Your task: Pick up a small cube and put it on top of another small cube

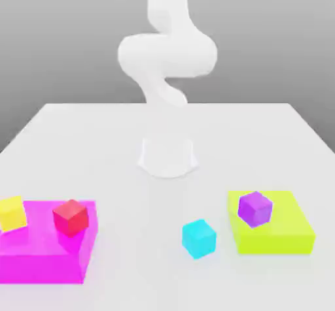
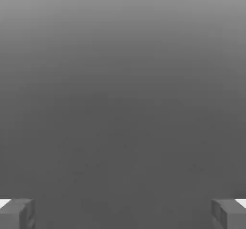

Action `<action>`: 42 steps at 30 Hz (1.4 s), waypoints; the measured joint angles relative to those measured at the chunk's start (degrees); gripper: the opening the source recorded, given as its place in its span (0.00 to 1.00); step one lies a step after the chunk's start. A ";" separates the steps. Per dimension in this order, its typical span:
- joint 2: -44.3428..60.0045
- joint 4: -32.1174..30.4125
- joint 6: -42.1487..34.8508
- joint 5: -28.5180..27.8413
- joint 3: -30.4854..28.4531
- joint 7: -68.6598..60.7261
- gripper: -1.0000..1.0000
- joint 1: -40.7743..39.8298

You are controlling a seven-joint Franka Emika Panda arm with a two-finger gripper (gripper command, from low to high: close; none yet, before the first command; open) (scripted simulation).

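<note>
Cyan marks the small cube [image 1: 199,238], which sits bare on the white tabletop [image 1: 78,140] near its front edge, between a magenta block [image 1: 39,257] towards the front corner at the exterior view's left and a lime block [image 1: 288,234] towards the one at the exterior view's right. The red cube [image 1: 70,216] rests on the magenta block beside a yellow cube [image 1: 12,213]; a purple cube [image 1: 255,208] tops the lime block. The arm [image 1: 167,55] rises from its base, well back from all of them. In the hand view the gripper [image 2: 123,213] has its fingers [image 2: 17,213] spread wide with nothing between them. Risks ahead, as I judge them: an off-centre grasp could nudge the cyan cube away, and on placing, the raised red cube standing near the yellow one leaves little room, so a slightly misaligned release may let the cyan cube slide off.
</note>
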 joint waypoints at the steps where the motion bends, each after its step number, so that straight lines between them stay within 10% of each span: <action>1: 1.68 -1.29 1.21 0.57 0.80 2.33 0.50 -0.46; 22: 34.29 -26.50 25.24 3.93 18.53 52.98 0.50 -8.24; 27: 43.34 -30.06 31.89 -3.83 18.12 67.12 0.50 -8.42; 32: 53.75 -28.23 39.96 -16.49 5.56 76.95 0.50 1.04; 33: 55.66 -27.86 41.57 -17.55 3.07 77.78 0.00 3.29; 42: 53.11 -28.42 39.65 -15.15 5.64 75.95 0.00 1.32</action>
